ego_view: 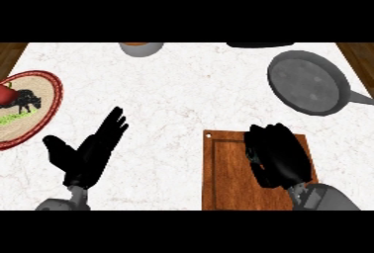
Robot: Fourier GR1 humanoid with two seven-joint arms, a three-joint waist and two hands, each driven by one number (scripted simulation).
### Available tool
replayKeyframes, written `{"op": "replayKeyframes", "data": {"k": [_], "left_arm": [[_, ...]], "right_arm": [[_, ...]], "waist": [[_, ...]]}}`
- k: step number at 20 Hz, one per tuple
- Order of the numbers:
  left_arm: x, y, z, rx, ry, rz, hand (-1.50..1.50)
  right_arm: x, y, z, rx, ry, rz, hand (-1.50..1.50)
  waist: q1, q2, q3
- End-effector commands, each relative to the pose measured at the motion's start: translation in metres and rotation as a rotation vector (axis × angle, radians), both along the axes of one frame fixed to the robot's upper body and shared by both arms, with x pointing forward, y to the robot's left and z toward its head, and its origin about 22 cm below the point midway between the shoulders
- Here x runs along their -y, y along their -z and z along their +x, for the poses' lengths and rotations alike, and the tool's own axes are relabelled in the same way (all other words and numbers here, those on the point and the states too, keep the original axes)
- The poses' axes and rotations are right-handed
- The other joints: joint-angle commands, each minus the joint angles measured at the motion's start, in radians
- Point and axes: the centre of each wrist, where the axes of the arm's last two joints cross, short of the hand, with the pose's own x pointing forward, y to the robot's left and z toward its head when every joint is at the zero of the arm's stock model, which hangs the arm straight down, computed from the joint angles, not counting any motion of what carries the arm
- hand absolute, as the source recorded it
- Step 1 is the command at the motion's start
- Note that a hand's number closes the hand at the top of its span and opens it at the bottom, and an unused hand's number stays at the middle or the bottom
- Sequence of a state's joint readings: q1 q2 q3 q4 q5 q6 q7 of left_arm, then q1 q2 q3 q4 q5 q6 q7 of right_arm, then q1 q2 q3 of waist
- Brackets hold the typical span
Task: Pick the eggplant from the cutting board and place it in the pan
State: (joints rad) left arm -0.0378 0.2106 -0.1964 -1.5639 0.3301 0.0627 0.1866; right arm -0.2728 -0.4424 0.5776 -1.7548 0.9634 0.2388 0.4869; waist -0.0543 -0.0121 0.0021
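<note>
Over the brown wooden cutting board [226, 173] I had my right hand [276, 155] palm-down with fingers curled over the spot where the eggplant should sit; the eggplant itself was hidden, so I couldn't tell if they'd closed on it. The round grey metal pan [306, 81] waited just beyond the board, handle pointing right, an easy carry I'd judge. My left hand [86, 150] rested open, fingers straight, on the white marble counter [182, 89], out of the way.

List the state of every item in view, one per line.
left robot hand: open, fingers straight, off the cutting board
right robot hand: curled over the cutting board
cutting board: flat on counter, partly covered
pan: empty
eggplant: not visible
plate: at left edge, holds red item
</note>
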Motion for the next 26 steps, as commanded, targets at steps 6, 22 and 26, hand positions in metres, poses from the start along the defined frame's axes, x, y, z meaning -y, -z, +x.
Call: {"op": "replayKeyframes", "data": {"k": [6, 22, 26], "left_arm": [[-0.004, -0.005, 0.004, 0.002, 0.023, 0.001, 0.00], [0.001, -0.003, 0.007, 0.010, 0.063, 0.001, 0.00], [0.020, -0.013, 0.022, 0.036, 0.074, 0.004, 0.00]], "right_arm": [[0.028, -0.053, -0.040, 0.311, 0.137, 0.533, 1.50], [0.146, 0.006, 0.038, 0.367, 0.280, 0.615, 1.50], [0.161, 0.019, 0.079, 0.429, 0.305, 0.594, 1.50]], "waist": [[0.021, 0.007, 0.000], [0.065, 0.015, -0.001], [0.074, 0.020, -0.001]]}}
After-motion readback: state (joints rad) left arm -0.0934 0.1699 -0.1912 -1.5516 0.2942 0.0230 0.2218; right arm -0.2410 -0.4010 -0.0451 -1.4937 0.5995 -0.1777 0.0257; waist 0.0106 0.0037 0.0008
